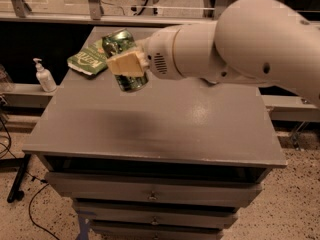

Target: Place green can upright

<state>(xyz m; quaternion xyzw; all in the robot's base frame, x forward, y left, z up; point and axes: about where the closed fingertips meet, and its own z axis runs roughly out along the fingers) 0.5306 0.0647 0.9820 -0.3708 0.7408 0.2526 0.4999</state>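
Observation:
The green can (121,45) is a shiny metallic green drink can with a silver end. It hangs in the air above the left part of the grey cabinet top (165,129), tilted a little from upright. My gripper (127,63) is shut on the green can, with a cream finger pad (125,65) across its side. The big white arm (240,39) reaches in from the right. Part of the can's near side is hidden by the pad.
A flat green snack bag (87,60) lies at the back left corner of the cabinet top. A white pump bottle (44,76) stands on a ledge left of the cabinet. Drawers run below the front edge.

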